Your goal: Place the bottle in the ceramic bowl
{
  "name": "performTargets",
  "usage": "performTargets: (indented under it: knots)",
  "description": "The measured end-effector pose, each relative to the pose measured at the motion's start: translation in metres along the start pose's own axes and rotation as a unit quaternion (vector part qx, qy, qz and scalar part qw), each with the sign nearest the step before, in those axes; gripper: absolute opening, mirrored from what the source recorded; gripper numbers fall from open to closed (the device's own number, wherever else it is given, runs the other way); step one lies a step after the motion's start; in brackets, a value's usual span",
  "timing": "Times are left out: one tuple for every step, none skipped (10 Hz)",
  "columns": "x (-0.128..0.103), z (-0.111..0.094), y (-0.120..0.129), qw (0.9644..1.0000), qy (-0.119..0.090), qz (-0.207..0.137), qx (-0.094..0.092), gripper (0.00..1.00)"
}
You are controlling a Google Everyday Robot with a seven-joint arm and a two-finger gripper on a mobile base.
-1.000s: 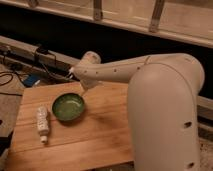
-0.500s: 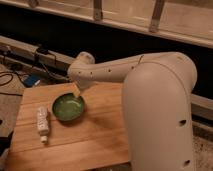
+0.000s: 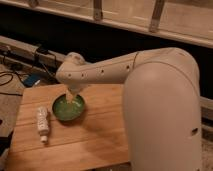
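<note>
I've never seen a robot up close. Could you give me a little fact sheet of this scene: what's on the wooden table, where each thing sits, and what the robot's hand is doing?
Surface: wooden table
Bottle: the bottle lies on its side on the table, just beside the bowl on the picture's left, untouched
Bowl: the ceramic bowl, green, stands upright with no bottle in it
Gripper: the gripper, at the end of the white arm, hangs over the bowl, open and holding nothing
Task status: bottle not yet in the bowl
</note>
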Motion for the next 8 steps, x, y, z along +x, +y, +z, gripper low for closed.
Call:
performTargets:
  knots:
    - [0.003,-0.003,0.014,0.9999,0.0,-0.011,-0.007,0.8]
    - [0.005,-0.004,0.026,0.9997,0.0,-0.018,-0.015,0.8]
    - [0.006,-0.004,0.043,0.9993,-0.002,-0.024,-0.03,0.8]
    - [0.008,0.004,0.063,0.9983,-0.004,-0.025,-0.052,0.8]
    - [0.007,0.011,0.076,0.9977,-0.004,-0.019,-0.065,0.8]
    - [0.005,0.019,0.099,0.9966,-0.004,-0.016,-0.081,0.8]
    - [0.002,0.022,0.119,0.9956,-0.004,-0.018,-0.092,0.8]
    - [0.001,0.022,0.121,0.9955,-0.005,-0.019,-0.093,0.8]
